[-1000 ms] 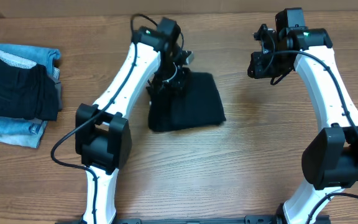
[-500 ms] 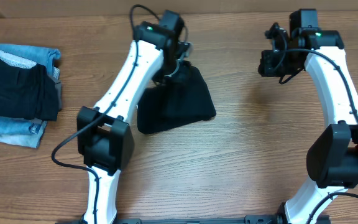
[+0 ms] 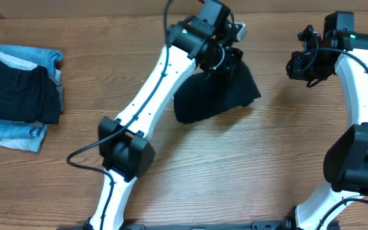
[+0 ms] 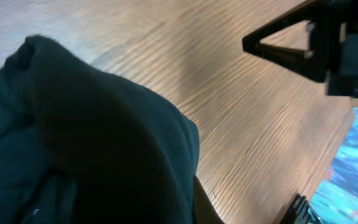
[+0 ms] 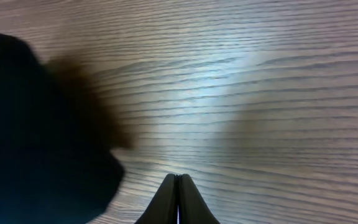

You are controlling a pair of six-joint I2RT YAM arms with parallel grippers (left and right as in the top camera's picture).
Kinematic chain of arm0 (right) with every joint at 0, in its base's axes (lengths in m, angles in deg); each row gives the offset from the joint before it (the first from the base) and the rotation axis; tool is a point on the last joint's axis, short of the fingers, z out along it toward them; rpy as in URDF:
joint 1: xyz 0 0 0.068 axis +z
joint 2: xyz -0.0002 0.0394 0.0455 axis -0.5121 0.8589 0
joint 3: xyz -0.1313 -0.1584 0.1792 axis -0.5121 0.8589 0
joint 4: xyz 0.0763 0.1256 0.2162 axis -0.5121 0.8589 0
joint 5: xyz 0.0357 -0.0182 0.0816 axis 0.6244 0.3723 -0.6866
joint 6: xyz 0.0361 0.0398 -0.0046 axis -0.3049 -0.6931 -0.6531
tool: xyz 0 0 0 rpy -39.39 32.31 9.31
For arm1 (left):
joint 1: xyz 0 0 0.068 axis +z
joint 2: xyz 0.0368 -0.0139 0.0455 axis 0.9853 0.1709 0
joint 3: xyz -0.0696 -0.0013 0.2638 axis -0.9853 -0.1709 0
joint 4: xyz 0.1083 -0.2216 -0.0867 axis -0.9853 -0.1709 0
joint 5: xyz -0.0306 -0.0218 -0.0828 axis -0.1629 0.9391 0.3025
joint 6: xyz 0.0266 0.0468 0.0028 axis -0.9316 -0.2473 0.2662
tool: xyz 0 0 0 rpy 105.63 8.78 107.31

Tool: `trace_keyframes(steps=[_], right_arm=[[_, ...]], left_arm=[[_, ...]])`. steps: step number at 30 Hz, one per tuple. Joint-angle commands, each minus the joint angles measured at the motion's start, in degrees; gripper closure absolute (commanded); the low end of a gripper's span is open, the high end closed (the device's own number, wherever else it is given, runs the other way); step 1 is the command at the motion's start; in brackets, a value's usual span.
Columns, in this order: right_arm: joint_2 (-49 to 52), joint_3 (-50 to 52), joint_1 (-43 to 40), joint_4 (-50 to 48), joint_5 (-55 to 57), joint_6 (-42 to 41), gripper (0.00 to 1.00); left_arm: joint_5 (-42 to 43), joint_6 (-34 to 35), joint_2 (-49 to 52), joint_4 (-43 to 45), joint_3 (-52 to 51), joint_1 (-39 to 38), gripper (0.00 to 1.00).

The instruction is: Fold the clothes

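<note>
As the left claw, grasping the black T-shirt, has swung farther from the denim pile, the shirt hangs bunched there; the right claw, farther still, is clenched empty.

Item: one shirt, plain black, soft thin cloth, matte. We find it bundled in folded layers, towards the far side of the table, slightly right of centre. Its far end is gathered into a raised, narrow peak. From there it fans out wider to the near-left, where its edge hangs above the wood.
</note>
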Motion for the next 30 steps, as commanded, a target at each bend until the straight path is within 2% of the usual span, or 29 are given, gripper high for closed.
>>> trace_keyframes(steps=[1, 7, 11, 16, 17, 22, 27, 30], right_arm=[[0.1, 0.4, -1.0, 0.0, 0.4, 0.3, 0.96], [0.1, 0.4, -1.1, 0.0, -1.3, 0.3, 0.96], [0.1, 0.4, -0.9, 0.8, -17.2, 5.0, 0.96], [0.2, 3.5, -0.7, -3.2, -28.7, 5.5, 0.96], [0.2, 4.7, -0.5, -4.0, -32.3, 7.8, 0.96], [0.3, 8.2, 0.2, -8.7, -32.8, 7.8, 0.96], [1.7, 11.9, 4.7, -16.4, -34.2, 6.0, 0.96], [3.5, 12.0, 5.3, -17.4, -34.1, 4.6, 0.96]], left_arm=[[2.5, 1.6, 1.8, -0.7, 1.3, 0.8, 0.96], [-5.2, -1.6, 1.9, -7.7, 1.3, 6.1, 0.96], [-10.0, -3.6, 2.5, -10.3, 0.8, 7.2, 0.96], [-12.1, -5.0, 2.5, -11.0, -1.7, 7.2, 0.96], [-12.2, -5.0, 2.5, -11.4, -1.7, 7.2, 0.96], [-9.6, -5.1, 2.4, -12.4, -1.6, 7.2, 0.96], [-9.6, -5.3, 2.3, -16.4, -0.5, 8.3, 0.96], [-10.1, -6.1, 2.3, -16.9, 0.2, 8.3, 0.96]])
